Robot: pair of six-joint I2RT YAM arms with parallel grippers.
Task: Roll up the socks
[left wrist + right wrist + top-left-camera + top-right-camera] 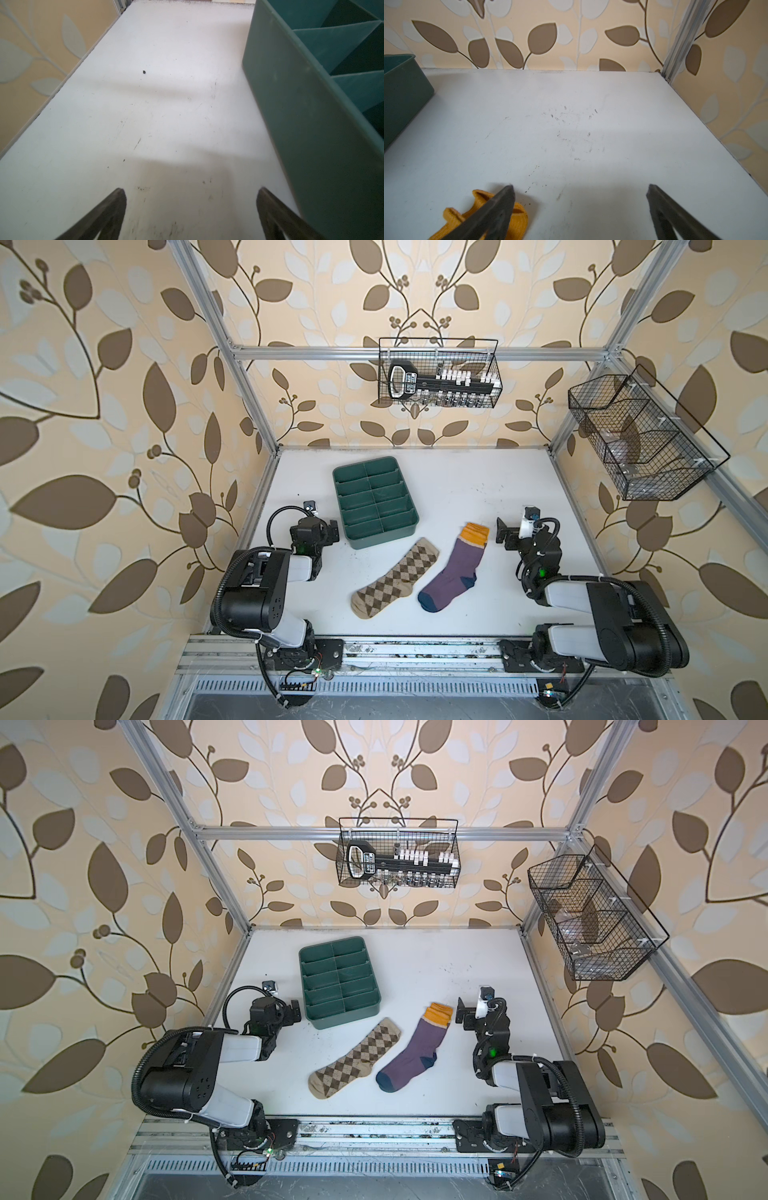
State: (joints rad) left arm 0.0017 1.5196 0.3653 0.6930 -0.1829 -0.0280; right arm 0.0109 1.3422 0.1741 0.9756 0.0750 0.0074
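- Tan argyle sock (395,578) and purple sock (455,572) lie flat, side by side.
- Left gripper (191,190): spread, empty, beside green divider tray (301,124).
- Right gripper (580,187): spread, empty, near orange cuff (518,223).

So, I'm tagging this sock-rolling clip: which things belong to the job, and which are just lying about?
Job: tan sock, purple sock, left gripper, right gripper (both open, empty).
Lying about: green tray, back basket, side basket.
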